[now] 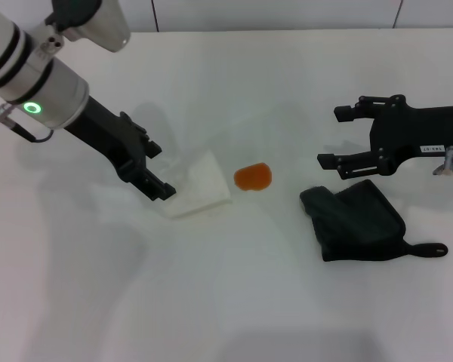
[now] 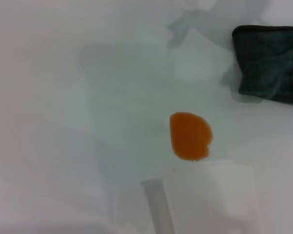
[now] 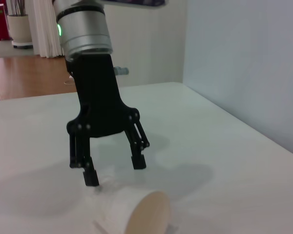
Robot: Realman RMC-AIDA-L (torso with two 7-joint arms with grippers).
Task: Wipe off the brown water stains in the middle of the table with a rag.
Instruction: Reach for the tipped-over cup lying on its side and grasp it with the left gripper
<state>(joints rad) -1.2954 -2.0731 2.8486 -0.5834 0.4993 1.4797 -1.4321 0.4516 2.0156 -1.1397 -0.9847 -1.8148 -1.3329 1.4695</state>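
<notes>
The orange-brown stain (image 1: pixel 253 177) sits mid-table (image 1: pixel 226 302). Beside it lies a tipped white paper cup (image 1: pixel 196 188), apparently untouched beneath the left gripper (image 1: pixel 157 173), jaws spread. The rag (image 1: pixel 355 221) rests below the right gripper (image 1: pixel 331 137), also open.

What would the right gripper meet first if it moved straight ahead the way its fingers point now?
Probably the brown water stains, then the tipped paper cup. The right gripper, open, points toward the robot's left; it may pass above.
</notes>
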